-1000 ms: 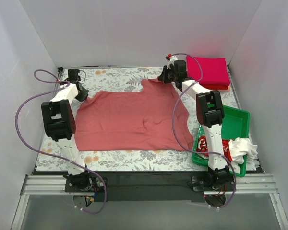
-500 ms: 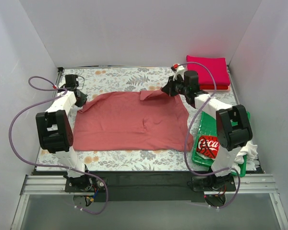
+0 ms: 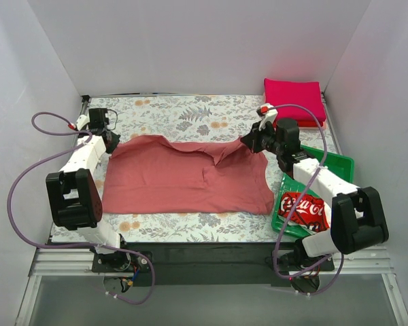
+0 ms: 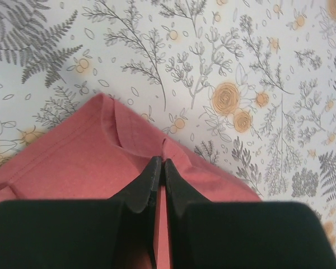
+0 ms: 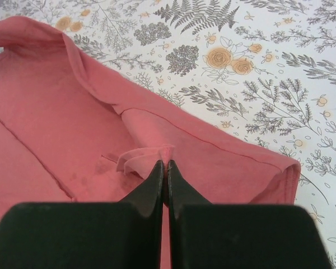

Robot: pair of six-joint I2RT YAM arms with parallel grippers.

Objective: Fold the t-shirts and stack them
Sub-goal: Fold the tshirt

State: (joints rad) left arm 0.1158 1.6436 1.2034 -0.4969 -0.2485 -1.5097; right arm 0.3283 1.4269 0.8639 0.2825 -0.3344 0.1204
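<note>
A plain salmon-red t-shirt (image 3: 183,176) lies spread across the middle of the floral table covering, its far edge lifted and folding toward me. My left gripper (image 3: 113,139) is shut on the shirt's far left corner (image 4: 163,159). My right gripper (image 3: 253,142) is shut on the far right corner, pinching a fold of cloth (image 5: 166,162). A folded magenta shirt (image 3: 294,99) lies on a red one at the back right. A red Coca-Cola shirt (image 3: 302,207) lies in the green tray (image 3: 333,166).
The green tray stands at the right front edge, close to my right arm. Purple cables loop from both arms. White walls enclose the table on three sides. Bare floral covering (image 3: 183,112) shows behind the shirt.
Both grippers have pulled the shirt's far edge toward me, so the shirt is shorter front to back. The right arm has swung out to the right, uncovering the Coca-Cola shirt.
</note>
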